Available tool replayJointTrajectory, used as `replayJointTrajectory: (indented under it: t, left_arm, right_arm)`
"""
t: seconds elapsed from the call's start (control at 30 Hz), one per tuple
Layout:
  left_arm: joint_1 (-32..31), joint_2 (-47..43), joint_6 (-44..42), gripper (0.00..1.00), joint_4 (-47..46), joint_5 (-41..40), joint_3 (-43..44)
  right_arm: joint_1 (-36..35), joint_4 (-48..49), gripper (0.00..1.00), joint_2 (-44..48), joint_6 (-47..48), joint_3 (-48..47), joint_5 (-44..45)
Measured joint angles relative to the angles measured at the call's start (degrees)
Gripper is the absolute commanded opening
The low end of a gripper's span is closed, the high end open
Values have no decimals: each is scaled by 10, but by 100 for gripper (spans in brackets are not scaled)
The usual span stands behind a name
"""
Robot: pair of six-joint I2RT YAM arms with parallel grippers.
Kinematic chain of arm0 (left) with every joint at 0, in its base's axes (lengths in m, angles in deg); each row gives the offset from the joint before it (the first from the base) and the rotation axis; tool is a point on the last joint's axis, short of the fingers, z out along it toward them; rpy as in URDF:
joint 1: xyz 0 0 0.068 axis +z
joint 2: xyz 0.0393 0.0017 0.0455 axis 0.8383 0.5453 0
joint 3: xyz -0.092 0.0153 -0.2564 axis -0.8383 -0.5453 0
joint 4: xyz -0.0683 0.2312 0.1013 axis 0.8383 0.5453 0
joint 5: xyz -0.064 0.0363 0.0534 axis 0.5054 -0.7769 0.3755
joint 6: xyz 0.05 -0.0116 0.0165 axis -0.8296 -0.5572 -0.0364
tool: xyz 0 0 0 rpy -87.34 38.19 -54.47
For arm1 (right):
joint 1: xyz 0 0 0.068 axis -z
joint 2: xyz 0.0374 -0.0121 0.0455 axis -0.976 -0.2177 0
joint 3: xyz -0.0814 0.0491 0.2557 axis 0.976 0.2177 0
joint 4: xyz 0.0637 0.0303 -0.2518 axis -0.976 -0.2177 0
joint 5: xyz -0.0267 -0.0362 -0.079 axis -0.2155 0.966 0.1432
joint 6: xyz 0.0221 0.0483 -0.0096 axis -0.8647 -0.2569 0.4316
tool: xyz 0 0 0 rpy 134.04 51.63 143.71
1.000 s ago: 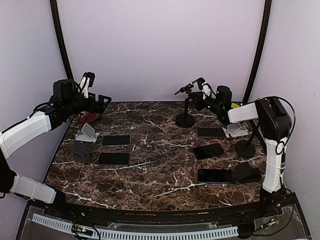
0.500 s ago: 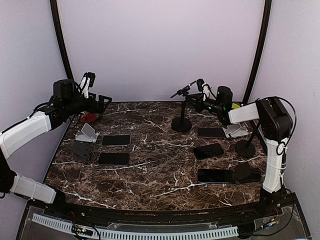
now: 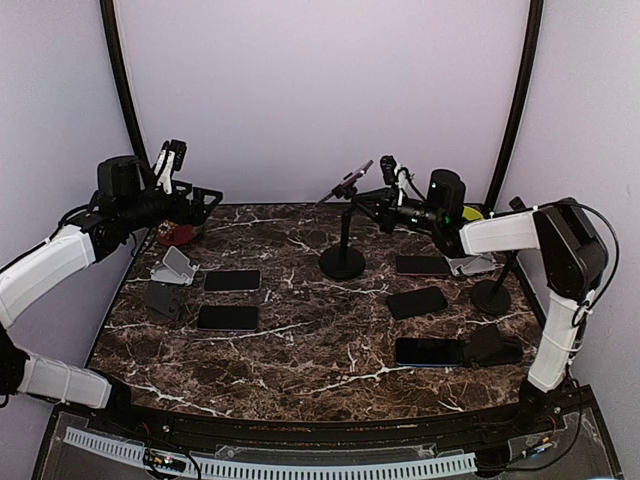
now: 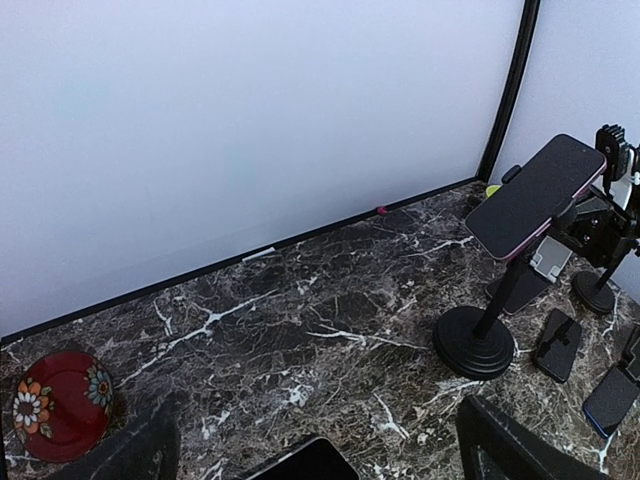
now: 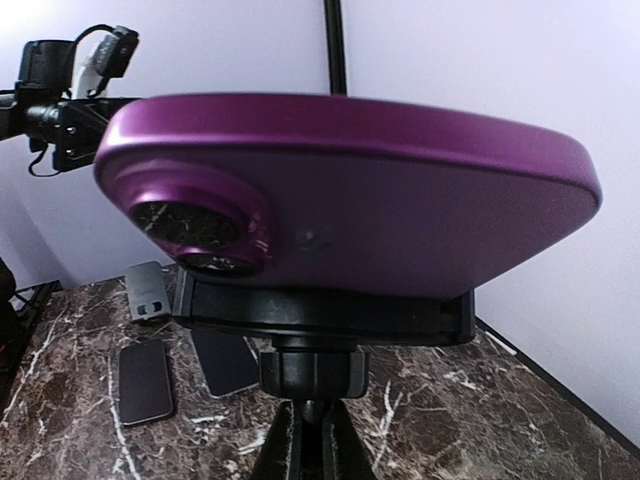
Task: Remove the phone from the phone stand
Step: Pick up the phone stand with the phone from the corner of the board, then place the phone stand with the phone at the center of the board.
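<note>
**Phone** (image 3: 345,182): purple back, dark screen. It sits clamped in the cradle of the phone stand (image 3: 342,263), tilted, with the screen facing up and toward the left side.

**Phone stand:** black, with a round base held just above the marble table (image 3: 320,385) at middle rear. It has an upright post and a cradle under the phone's back.

**Right gripper** (image 3: 378,200): at cradle height, just beside the head of the phone stand on its right. Its fingers are closed on the stand's post. Its own wrist view is filled by the phone's underside.

**Left gripper** (image 4: 318,435): raised over the rear left corner. Its fingers (image 4: 130,450) are spread wide and hold nothing.

**Red bowl** (image 4: 58,415): at the rear left corner, with a red interior and painted flowers.

**Left side of the table:**
- A white stand (image 3: 175,265) with a grey stand (image 3: 163,298) just in front of it.
- The far left flat phone (image 3: 232,280) and the near left flat phone (image 3: 228,317) lie beside them.

**Right side of the table:**
- The rear flat phone (image 3: 422,265) lies just beside a second white stand (image 3: 470,262).
- The middle flat phone (image 3: 417,302) lies near a round-based stand (image 3: 490,296).
- The front flat phone (image 3: 428,352) lies with one end against a black wedge stand (image 3: 497,345).
</note>
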Motion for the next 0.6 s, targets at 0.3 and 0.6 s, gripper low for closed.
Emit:
replayJointTrajectory:
  t: [0.3, 0.6]
  left_arm:
    - [-1, -22, 0, 97, 17, 67, 0]
    - [-9, -27, -2, 95, 17, 147, 0]
  right_arm:
    - [-53, -16, 0, 78, 21, 49, -22]
    - [-104, -41, 0, 135, 52, 109, -25]
